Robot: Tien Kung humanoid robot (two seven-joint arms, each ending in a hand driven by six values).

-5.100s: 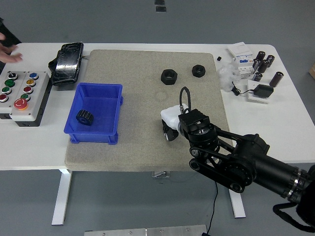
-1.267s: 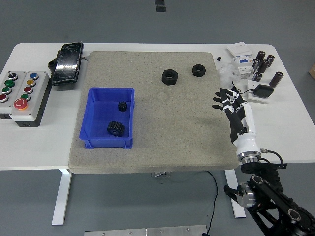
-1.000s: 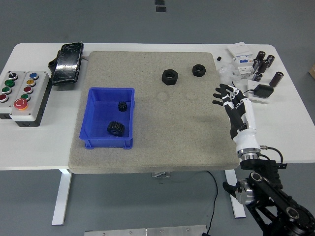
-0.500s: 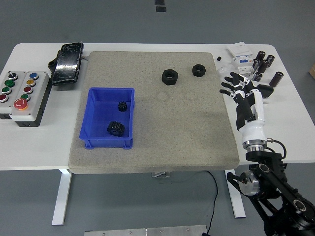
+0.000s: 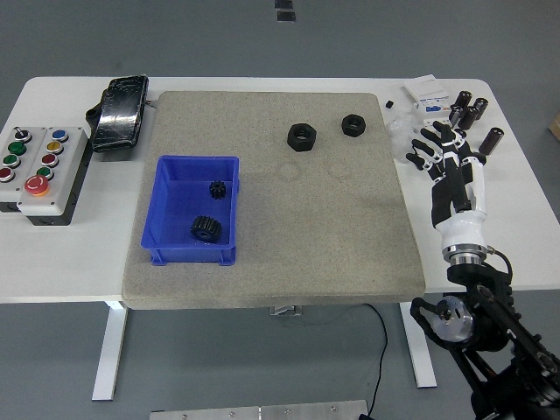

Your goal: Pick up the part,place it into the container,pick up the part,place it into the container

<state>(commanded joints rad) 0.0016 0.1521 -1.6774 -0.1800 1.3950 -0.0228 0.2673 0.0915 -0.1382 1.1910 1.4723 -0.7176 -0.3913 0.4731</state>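
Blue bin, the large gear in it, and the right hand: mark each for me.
blue bin [image 5: 163, 213]: head view, on its left wall.
large gear [image 5: 206, 228]: head view, on the gear's top face.
right hand [image 5: 444, 152]: head view, on the palm, fingers spread.

Blue container [image 5: 168, 210] on grey mat [image 5: 306, 219], left part; small gear [image 5: 218, 188] and larger gear [image 5: 206, 228] inside, apart. Two black nuts [image 5: 301, 136] [image 5: 353, 124] near mat's far edge. Right hand [image 5: 444, 149] raised over white desk [image 5: 516, 210] right of mat, fingers spread, empty. Button box [image 5: 37, 166] far left.
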